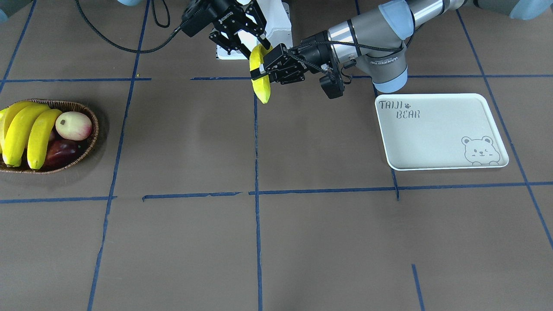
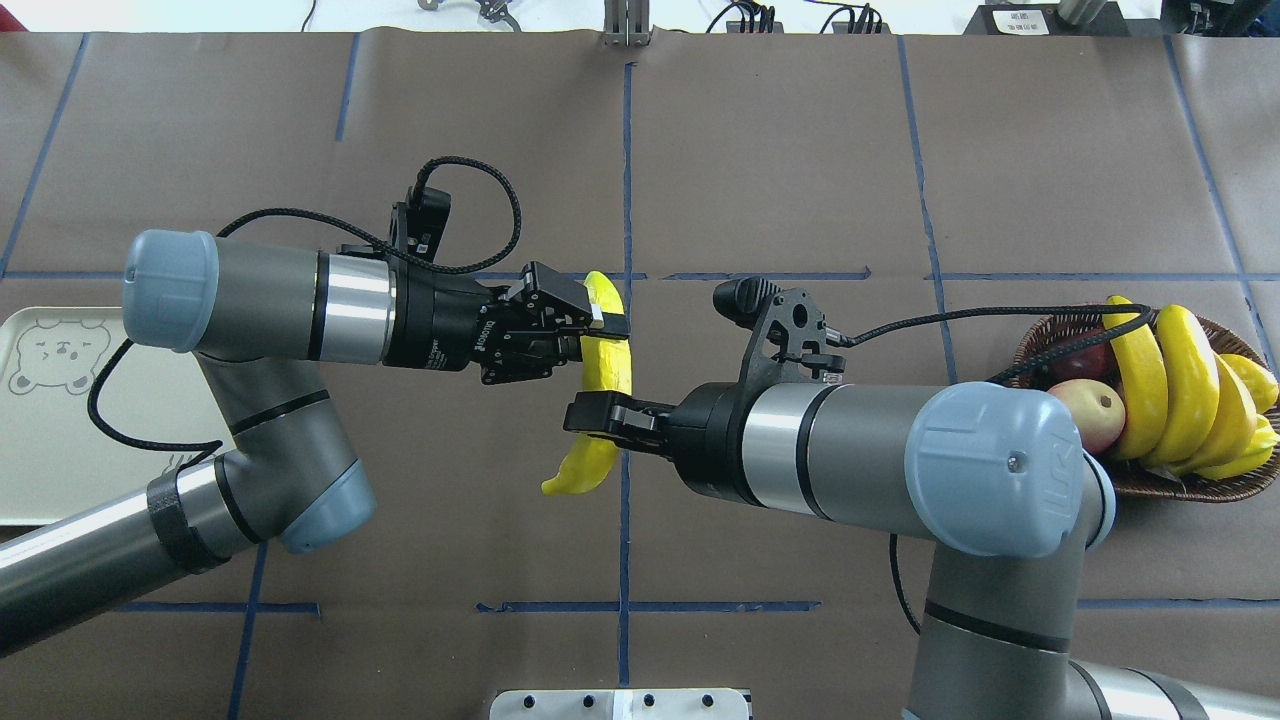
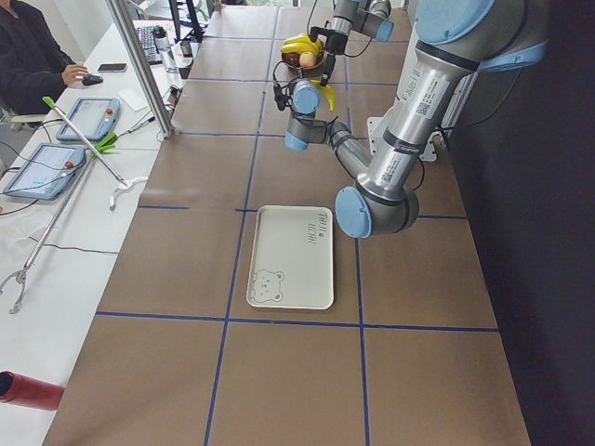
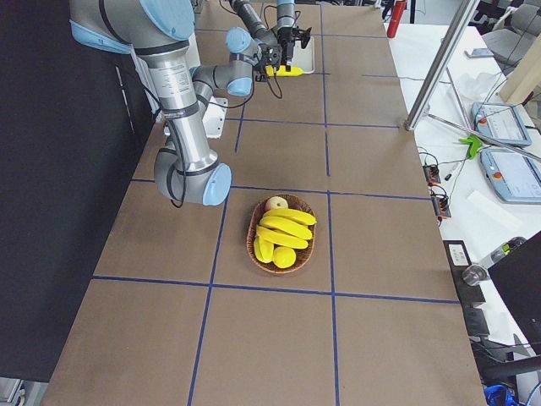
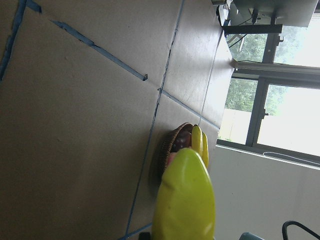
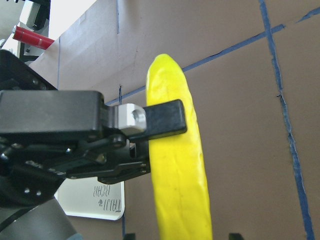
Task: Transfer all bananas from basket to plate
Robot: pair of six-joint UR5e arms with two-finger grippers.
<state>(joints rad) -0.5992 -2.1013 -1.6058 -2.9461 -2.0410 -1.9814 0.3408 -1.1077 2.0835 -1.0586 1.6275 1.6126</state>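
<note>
One yellow banana (image 1: 262,88) hangs in mid-air over the table's middle. My left gripper (image 1: 259,71) is shut on its upper part (image 2: 610,365). My right gripper (image 2: 600,415) is open, its fingers on either side of the same banana's lower half without closing on it. In the right wrist view the banana (image 6: 180,175) runs up the centre with a left finger (image 6: 160,120) across it. Several more bananas (image 1: 21,129) lie in the wicker basket (image 1: 93,129) at my right end. The white plate (image 1: 432,138) at my left end holds nothing.
A pink-cream round fruit (image 1: 73,125) and a dark red fruit (image 1: 60,153) share the basket. The white robot base (image 1: 276,26) stands behind the grippers. A seated person (image 3: 28,56) and tablets are at a side desk beyond the table.
</note>
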